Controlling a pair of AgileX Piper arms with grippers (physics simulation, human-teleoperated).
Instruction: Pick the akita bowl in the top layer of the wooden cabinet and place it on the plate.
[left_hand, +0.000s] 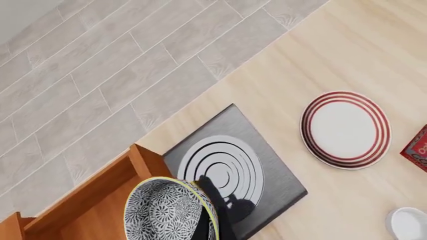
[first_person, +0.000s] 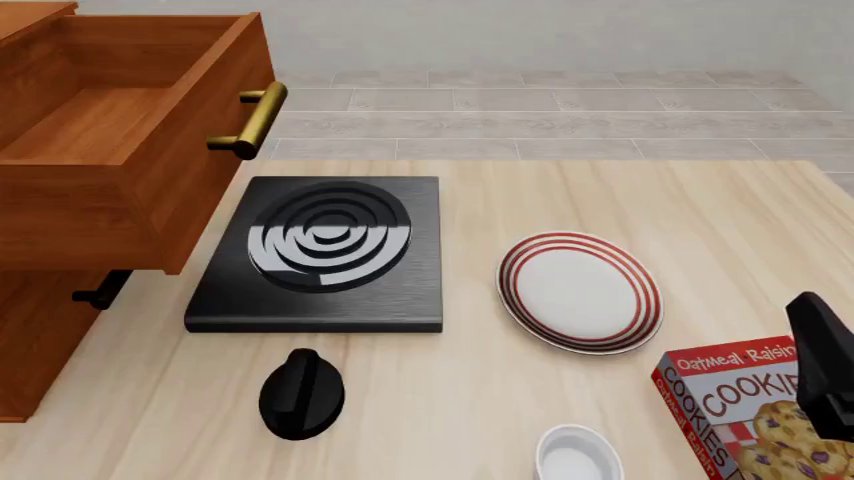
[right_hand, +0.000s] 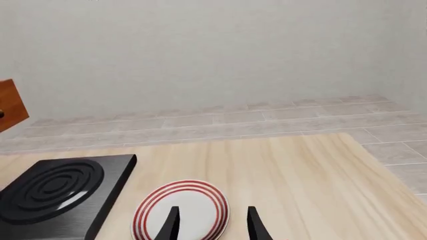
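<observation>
Two arms: left fingers (left_hand: 212, 220) pinching bowl (left_hand: 167, 210) rim, bowl against them, over open top drawer (first_person: 120, 140) edge. Right fingers (right_hand: 211, 222) spread, plate (right_hand: 181, 210) on counter (right_hand: 293, 175) just beyond tips.

The right gripper (right_hand: 212, 223) hangs with fingers parted just over the plate (right_hand: 181, 209); the black stove slab (right_hand: 57, 195) lies beside the plate.

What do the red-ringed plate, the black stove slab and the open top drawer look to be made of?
The round white plate with red rim rings looks like glazed ceramic: smooth, evenly lit. The black square stove slab reads as brushed metal or glass with glossy, reflective burner rings. The reddish-brown top drawer shows wood grain under a satin finish; its bar handle looks like polished brass.
</observation>
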